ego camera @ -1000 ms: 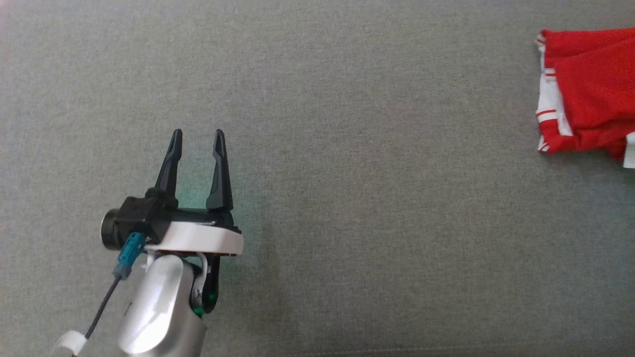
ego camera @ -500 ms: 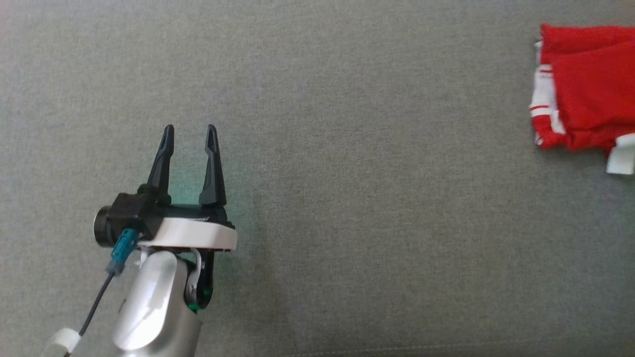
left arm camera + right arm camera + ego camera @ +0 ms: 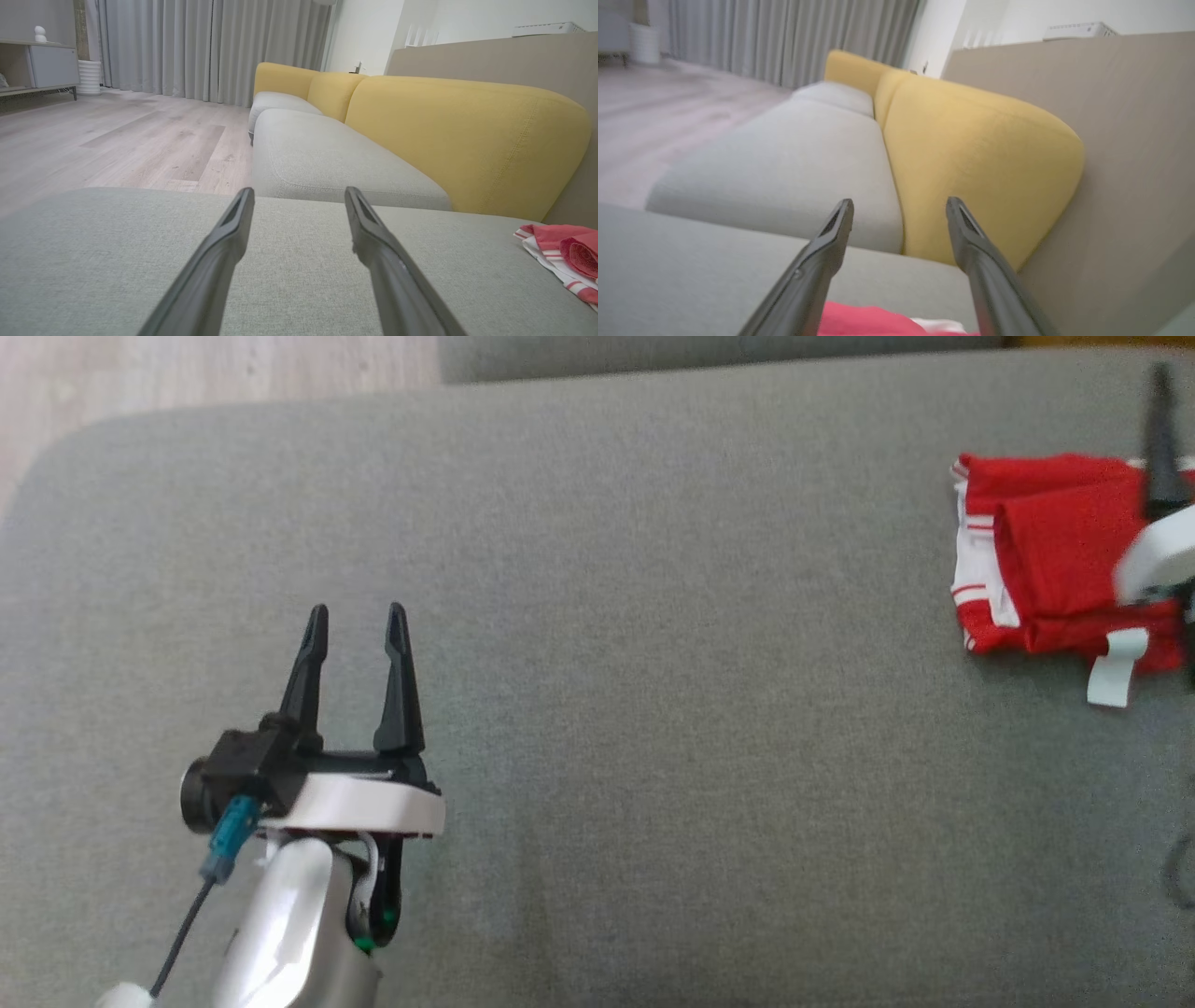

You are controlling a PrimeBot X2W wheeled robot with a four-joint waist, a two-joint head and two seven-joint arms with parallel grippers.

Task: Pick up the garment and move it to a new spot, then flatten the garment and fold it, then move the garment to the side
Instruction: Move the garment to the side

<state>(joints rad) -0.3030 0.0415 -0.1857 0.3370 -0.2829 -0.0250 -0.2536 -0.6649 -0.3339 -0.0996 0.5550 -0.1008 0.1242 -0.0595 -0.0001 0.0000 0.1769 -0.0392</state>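
The garment point(image 3: 1046, 551) is red with white striped trim and lies folded in a heap at the far right of the grey seat cushion point(image 3: 653, 709). One dark finger point(image 3: 1160, 439) of my right gripper and its blurred white wrist rise over the garment's right part. In the right wrist view my right gripper point(image 3: 900, 203) is open and empty, with the garment point(image 3: 864, 323) just below its fingers. My left gripper point(image 3: 357, 611) stands open and empty at the lower left, far from the garment. The left wrist view has the left gripper point(image 3: 299, 191) open and the garment point(image 3: 560, 252) at its right edge.
Wooden floor point(image 3: 187, 373) lies past the cushion's rounded far-left corner. A second grey seat cushion point(image 3: 327, 158) continues ahead, with yellow backrests point(image 3: 467, 140) along the right. A beige panel point(image 3: 1111, 140) stands behind the backrests. Curtains point(image 3: 187, 46) and a low cabinet point(image 3: 46, 65) stand far off.
The head camera has shifted, bringing the cushion's far edge and the floor into view. My right gripper's finger and wrist now show over the garment. The left gripper has risen slightly.
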